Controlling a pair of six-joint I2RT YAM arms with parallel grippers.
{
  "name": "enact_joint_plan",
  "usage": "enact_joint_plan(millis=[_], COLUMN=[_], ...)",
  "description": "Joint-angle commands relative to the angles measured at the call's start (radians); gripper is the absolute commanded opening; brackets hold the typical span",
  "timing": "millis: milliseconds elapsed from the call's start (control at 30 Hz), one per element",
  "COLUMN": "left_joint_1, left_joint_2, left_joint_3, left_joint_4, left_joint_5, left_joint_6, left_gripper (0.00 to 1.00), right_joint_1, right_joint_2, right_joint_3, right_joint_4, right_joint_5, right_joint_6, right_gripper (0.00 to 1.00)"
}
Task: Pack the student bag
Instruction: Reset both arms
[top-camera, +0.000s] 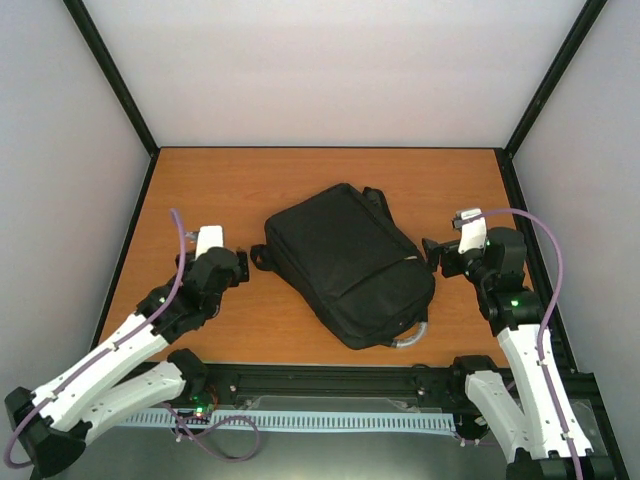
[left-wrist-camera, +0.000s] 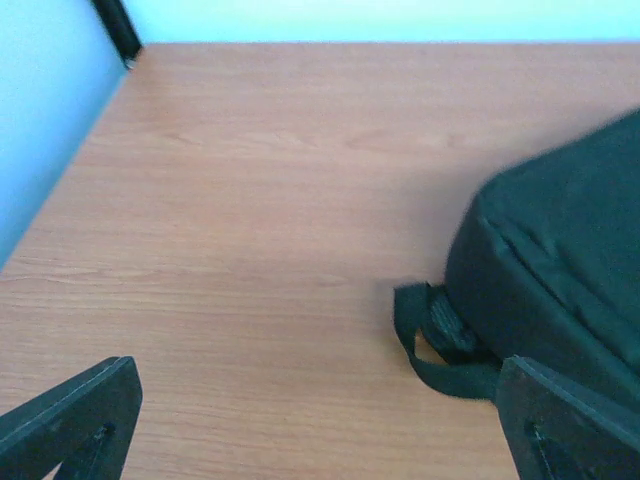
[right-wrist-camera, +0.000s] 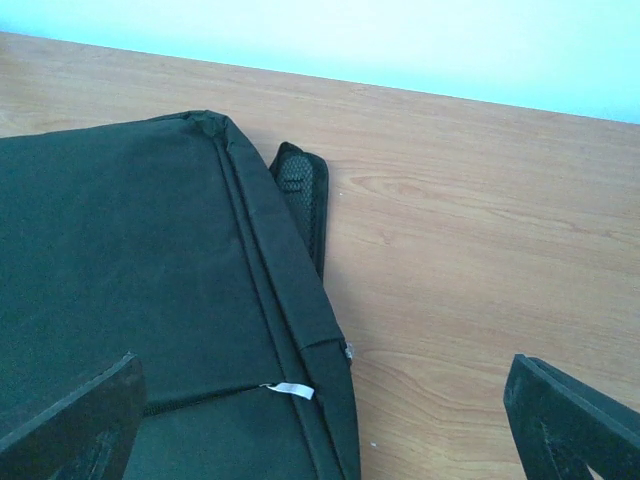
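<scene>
Student bag (top-camera: 345, 265): lies flat on the table (top-camera: 300, 180), about midway between the two arms, front panel up. No pocket shows an opening in any view.
Long axis: runs diagonally from far left to near right. The grey loop handle (top-camera: 410, 335) marks the top end, at the near-right corner.
Left gripper (top-camera: 238, 270): jaws spread wide, nothing between them. It sits well above the table, just beside the bag's left corner. The bag lies to its right.
Left strap loop (left-wrist-camera: 430, 350): protrudes from that corner onto the table, close to the inner finger in the left wrist view.
Right gripper (top-camera: 437, 256): jaws spread wide, holding nothing. It sits just beside the bag's right edge. The bag lies to its left.
Padded strap end (right-wrist-camera: 303, 195): protrudes from under the bag's far edge in the right wrist view.
Nearer arm: both are about equally close to the bag; the right arm is nearer the handle end.
Items to pack: none visible.
Judgement: the next move probably depends on which zip or edge each arm approaches; neither gripper touches the bag.
</scene>
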Motion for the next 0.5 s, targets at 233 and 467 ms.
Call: enact_joint_plan(millis=[233,467], left_joint_1=[0.008,0.008], left_joint_2=[-0.136,-0.095], left_joint_3=[0.001,0.023], left_joint_4=[-0.007,0.011], left_joint_5=[-0.264,-0.112], left_joint_6=[-0.134,-0.053], left_gripper=[1.0,1.0], right_joint_1=[-0.003,-0.004], right_joint_2=[-0.045,-0.049], right_joint_3=[-0.014,0.01], right_joint_4=[0.033,0.014], right_joint_5=[-0.017,-0.044], right_joint_6=[0.015,0.015], right_gripper=[1.0,1.0])
